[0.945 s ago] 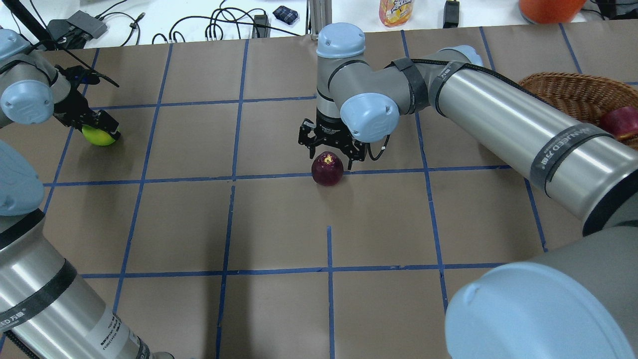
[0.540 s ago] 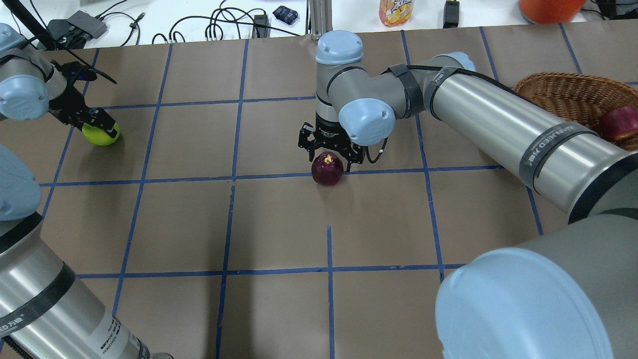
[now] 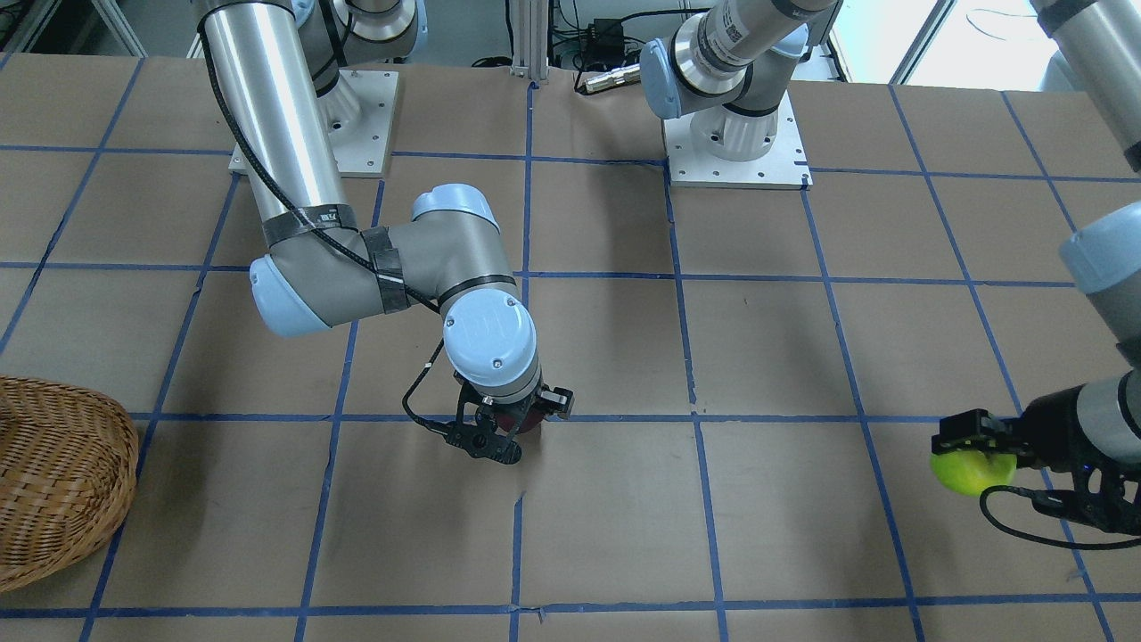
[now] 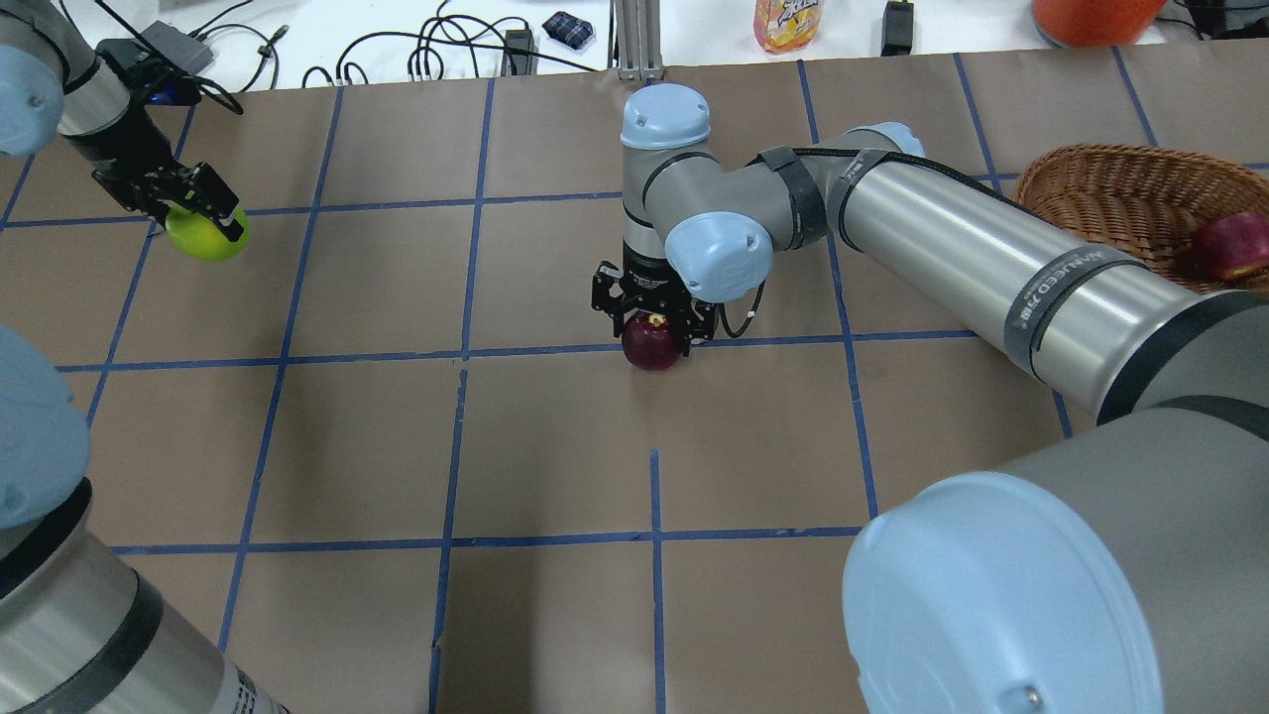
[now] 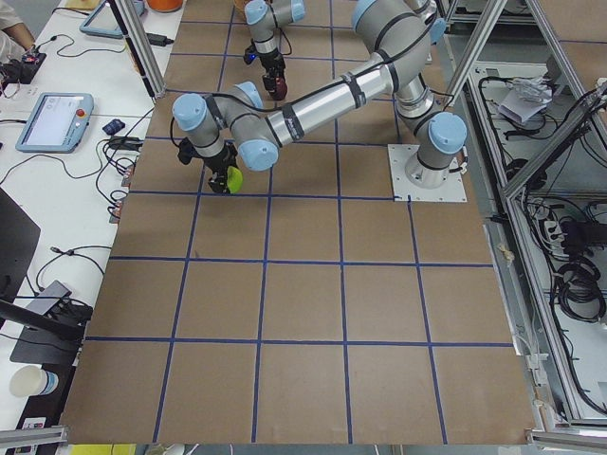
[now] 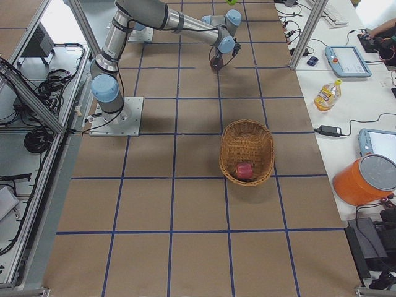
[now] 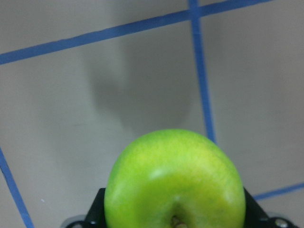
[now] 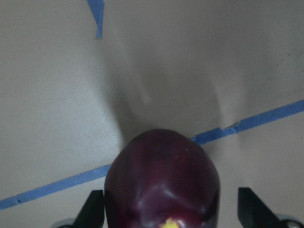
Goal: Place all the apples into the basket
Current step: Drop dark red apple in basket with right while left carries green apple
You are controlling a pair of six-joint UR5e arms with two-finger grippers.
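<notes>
At mid-surface (image 4: 555,446), the right tool (image 4: 652,325) is lowered over the maroon apple (image 4: 651,349), which sits on a blue tape line. Its jaws are parted on either side of the apple, with a gap showing at one side. Farther off on the left, the left tool (image 4: 201,211) is clamped on the green apple (image 4: 208,236), held above the surface. At the far right, the red apple (image 4: 1232,248) lies inside the basket (image 4: 1091,178).

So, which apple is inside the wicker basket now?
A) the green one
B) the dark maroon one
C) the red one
C: the red apple lies in the wicker basket; the left claw holds the green apple, and the maroon apple sits under the right claw.
</notes>
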